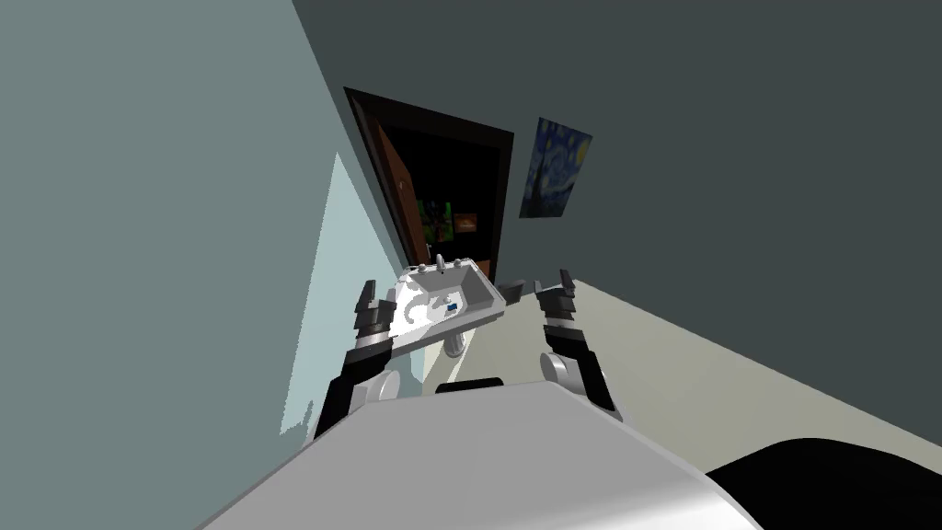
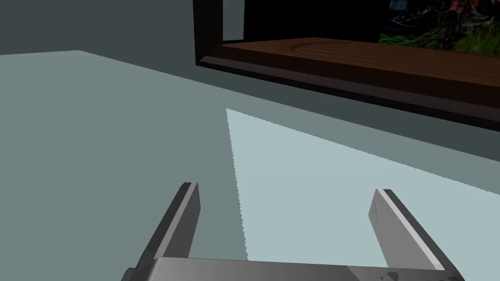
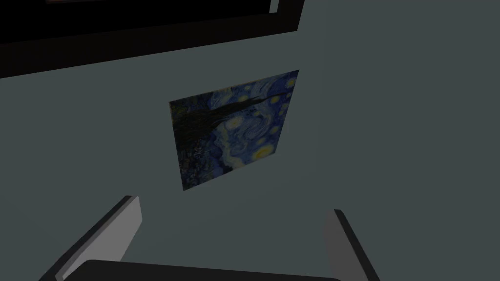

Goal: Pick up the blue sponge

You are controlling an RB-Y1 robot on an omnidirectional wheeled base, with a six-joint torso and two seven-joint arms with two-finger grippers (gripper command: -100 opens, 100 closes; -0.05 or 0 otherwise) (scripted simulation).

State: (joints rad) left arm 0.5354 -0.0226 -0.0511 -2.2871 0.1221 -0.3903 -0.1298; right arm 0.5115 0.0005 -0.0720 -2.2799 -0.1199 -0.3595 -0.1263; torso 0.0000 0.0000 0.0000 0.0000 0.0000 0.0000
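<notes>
1. Fingers on the left gripper [image 2: 288,217] are standing spread with nothing between them. Fingers on the right gripper [image 3: 234,234] are spread too, also holding nothing.
2. The blue sponge [image 1: 453,310] is lying down in the basin of the white sink [image 1: 485,306], on its near right part, in front of the tap [image 1: 442,264].
3. Key relation: in the head view the sponge is sitting between the two grippers. It is to the right of the left gripper [image 1: 375,296], to the left of the right gripper [image 1: 545,285], and lower than both.
4. Both grippers are pointing ahead at the walls, not down into the sink. Whichever arm goes will probably need to tip down and swing inward.
5. Neither arm is looking clearly nearer. The sponge's long axis is too small to tell.
6. Edges: the sink rim is ringing the sponge and the tap is crowding the back. The wall [image 1: 138,230] is running close along the left arm's side.
7. Open room: the floor [image 1: 736,368] is opening out on the right arm's side, so that approach is looking freer.
</notes>
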